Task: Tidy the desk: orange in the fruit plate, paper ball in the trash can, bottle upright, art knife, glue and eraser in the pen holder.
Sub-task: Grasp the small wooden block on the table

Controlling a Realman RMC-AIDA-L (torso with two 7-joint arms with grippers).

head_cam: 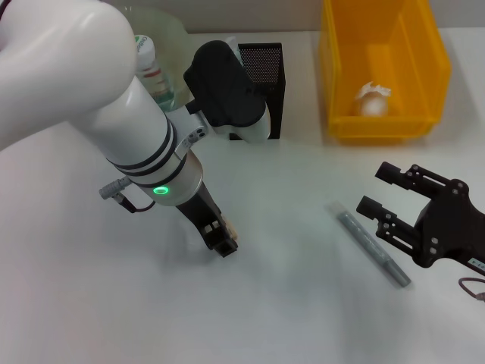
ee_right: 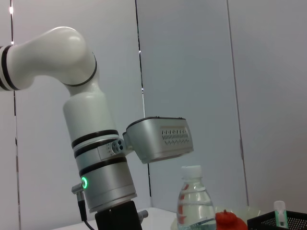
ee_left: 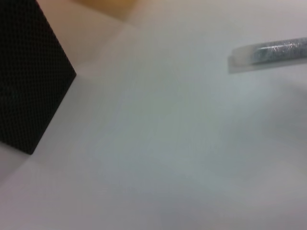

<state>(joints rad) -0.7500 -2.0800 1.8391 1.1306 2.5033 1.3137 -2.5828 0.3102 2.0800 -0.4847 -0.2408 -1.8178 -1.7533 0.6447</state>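
Beige and tiny, the eraser is sitting at the tip of the left gripper, low down on the white table. The jaws are right at the little block, though I cannot tell how tight the hold is, or whether there is one yet. So the eraser step seems to be the one going on.

Next, the left arm probably needs to lift the eraser, carry it over the pen holder and let go right above the open top. The opening is small, so the aim must be good, or the block could bounce off the rim.

The pen holder is a black mesh cup, taller than wide, standing near the back of the table, just behind the left arm. Something pale green is poking up inside it in the right wrist view; it may be the art knife, but I cannot be sure.

The glue is a thin grey speckled stick lying flat on the table, near the right gripper. Those jaws are partly open and holding nothing.

The paper ball is lying inside the yellow trash can. The bottle is standing up beside the fruit plate, and the orange is resting in that plate.
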